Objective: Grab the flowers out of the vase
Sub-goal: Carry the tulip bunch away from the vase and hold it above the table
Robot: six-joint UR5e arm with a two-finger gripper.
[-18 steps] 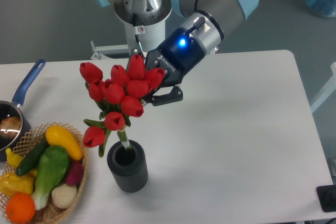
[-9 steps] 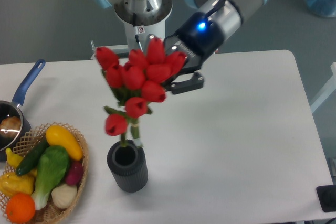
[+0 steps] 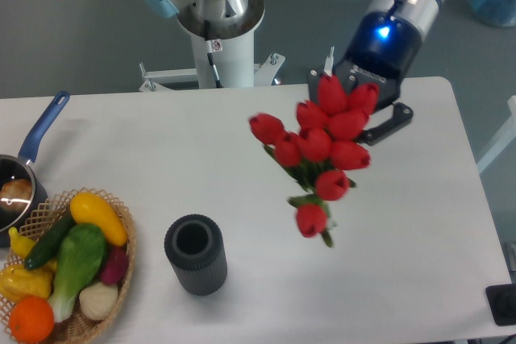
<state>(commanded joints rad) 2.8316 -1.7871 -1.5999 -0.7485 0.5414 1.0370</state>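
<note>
The flowers (image 3: 318, 151), a bunch of red tulips with green leaves and stems, hang in the air over the right half of the table, clear of the vase. My gripper (image 3: 363, 118) is shut on the bunch from behind, its fingers mostly hidden by the buds; one dark finger (image 3: 390, 125) shows at the right. The vase (image 3: 195, 254), a dark ribbed cylinder, stands upright and empty near the table's front, well left of and below the flowers.
A wicker basket (image 3: 121, 296) of produce sits at the front left. A blue-handled saucepan (image 3: 24, 175) is at the left edge. The robot's base (image 3: 219, 34) rises behind the table. The table's right edge (image 3: 476, 191) lies well to the right of the flowers.
The flowers have been lifted fully out of the vase and carried to the right with my gripper. The vase has stayed put and now stands empty.
</note>
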